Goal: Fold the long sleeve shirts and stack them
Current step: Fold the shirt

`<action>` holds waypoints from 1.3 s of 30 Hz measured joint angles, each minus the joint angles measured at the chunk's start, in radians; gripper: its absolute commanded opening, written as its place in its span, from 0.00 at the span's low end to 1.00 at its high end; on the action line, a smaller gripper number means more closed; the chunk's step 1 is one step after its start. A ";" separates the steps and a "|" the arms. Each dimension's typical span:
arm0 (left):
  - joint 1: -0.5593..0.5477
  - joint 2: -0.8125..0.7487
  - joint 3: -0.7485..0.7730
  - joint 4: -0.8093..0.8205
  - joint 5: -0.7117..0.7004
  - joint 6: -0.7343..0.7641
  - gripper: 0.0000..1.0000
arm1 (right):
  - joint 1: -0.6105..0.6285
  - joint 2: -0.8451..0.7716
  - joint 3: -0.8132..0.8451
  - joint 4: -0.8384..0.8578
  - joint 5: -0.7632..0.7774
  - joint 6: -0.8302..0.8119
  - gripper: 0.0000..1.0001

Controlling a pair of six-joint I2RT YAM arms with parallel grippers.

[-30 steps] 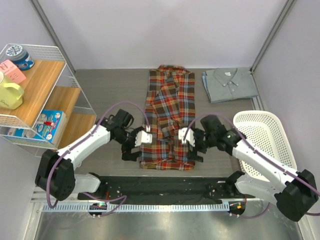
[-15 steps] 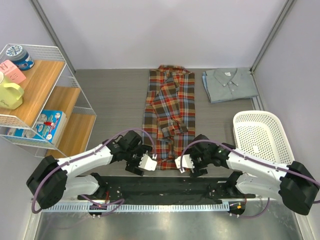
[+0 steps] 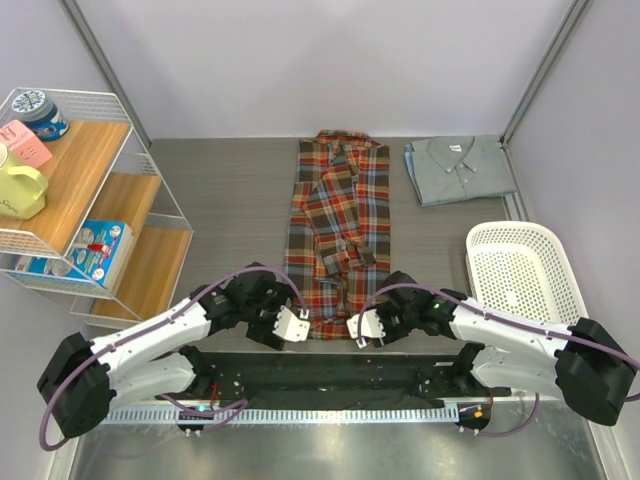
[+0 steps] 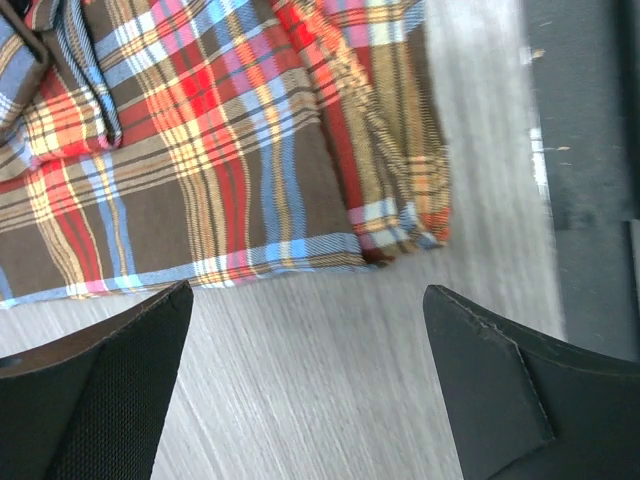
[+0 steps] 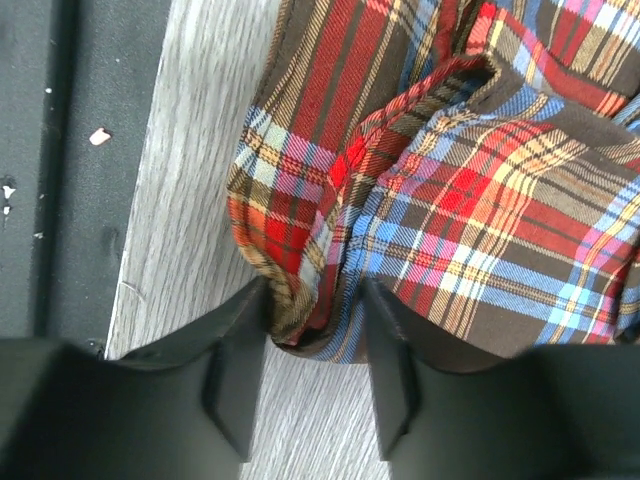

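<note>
The plaid long sleeve shirt [image 3: 335, 230] lies flat in the middle of the table, narrowed lengthwise, collar far and hem near. The grey-blue long sleeve shirt [image 3: 458, 168] lies folded at the back right. My left gripper [image 3: 298, 324] hovers open just off the hem's near left corner. In the left wrist view the wide gap of the left gripper [image 4: 308, 300] holds only bare table, and the plaid hem [image 4: 200, 180] lies beyond it. My right gripper [image 3: 357, 328] is at the hem's near right corner. In the right wrist view the right gripper [image 5: 315, 310] is closing on that bunched plaid corner [image 5: 300, 300].
A white mesh basket [image 3: 520, 280] stands at the right edge. A wire shelf [image 3: 70, 190] with a mug and boxes stands at the left. A black mat [image 3: 320, 375] runs along the near edge, just in front of both grippers.
Both arms have drawn back from the shirt's middle to its near hem. The right jaws have narrowed onto the hem corner. The left jaws stay wide.
</note>
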 measured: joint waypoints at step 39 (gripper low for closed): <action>-0.065 0.072 0.181 -0.317 0.259 -0.033 0.00 | 0.145 -0.134 0.118 -0.185 0.040 0.251 0.01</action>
